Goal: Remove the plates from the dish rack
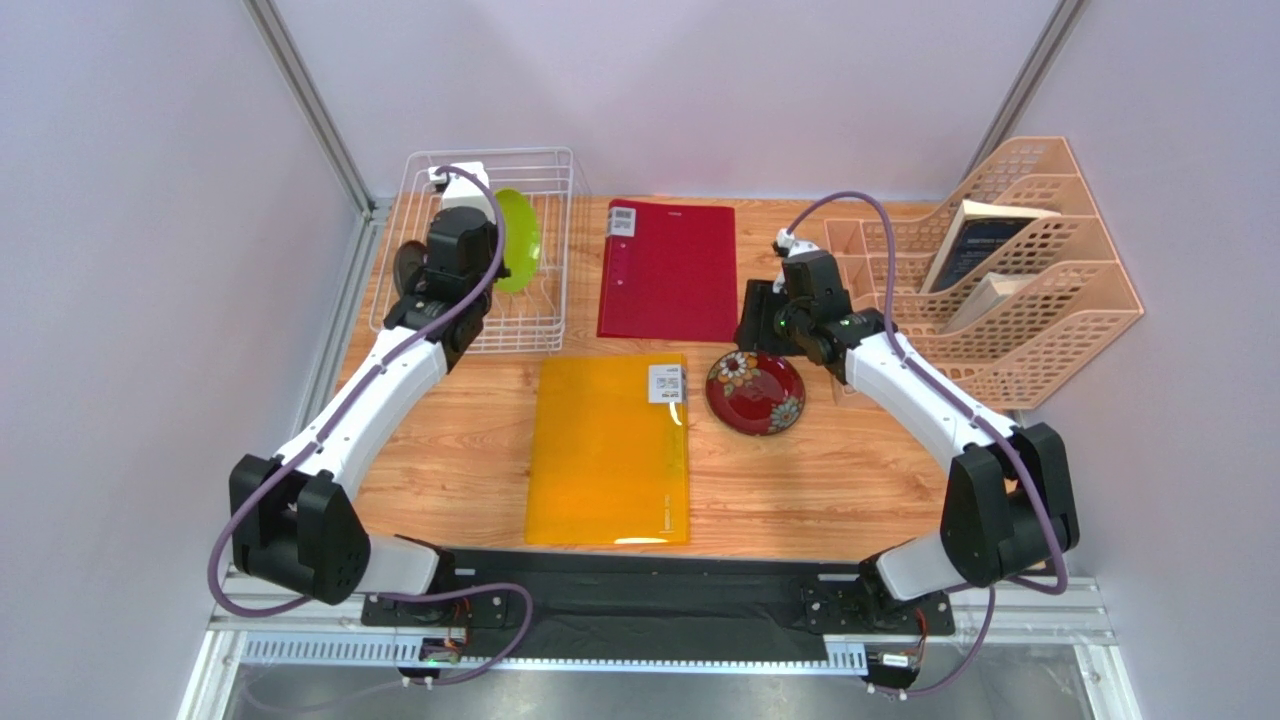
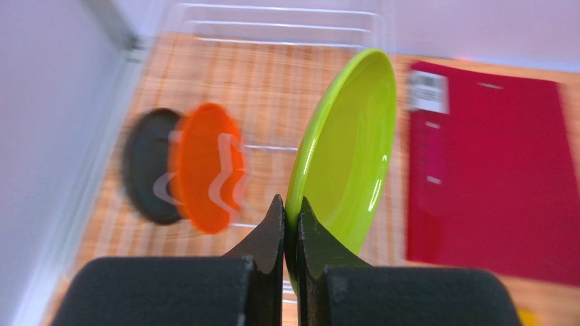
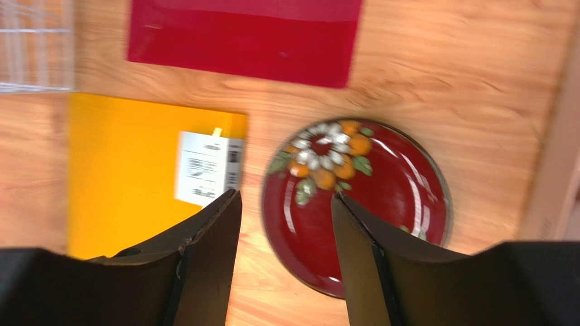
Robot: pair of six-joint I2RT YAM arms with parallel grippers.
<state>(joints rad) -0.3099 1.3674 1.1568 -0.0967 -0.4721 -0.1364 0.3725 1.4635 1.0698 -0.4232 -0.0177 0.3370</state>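
The white wire dish rack (image 1: 556, 240) stands at the table's back left. My left gripper (image 2: 291, 204) is shut on the rim of the lime green plate (image 2: 350, 146), held upright over the rack; the plate shows in the top view (image 1: 519, 240). The orange plate (image 2: 207, 166) and the dark teal-grey plate (image 2: 144, 166) stand on edge in the rack to its left. The dark red floral plate (image 1: 754, 392) lies flat on the table. My right gripper (image 3: 286, 197) is open and empty well above the table, near that plate's (image 3: 381, 197) back rim.
A red folder (image 1: 669, 270) lies behind the middle, a yellow folder (image 1: 609, 450) in front of it. A peach slotted file organiser (image 1: 1022, 278) with books stands at the right. A metal frame post (image 1: 308, 105) rises behind the rack.
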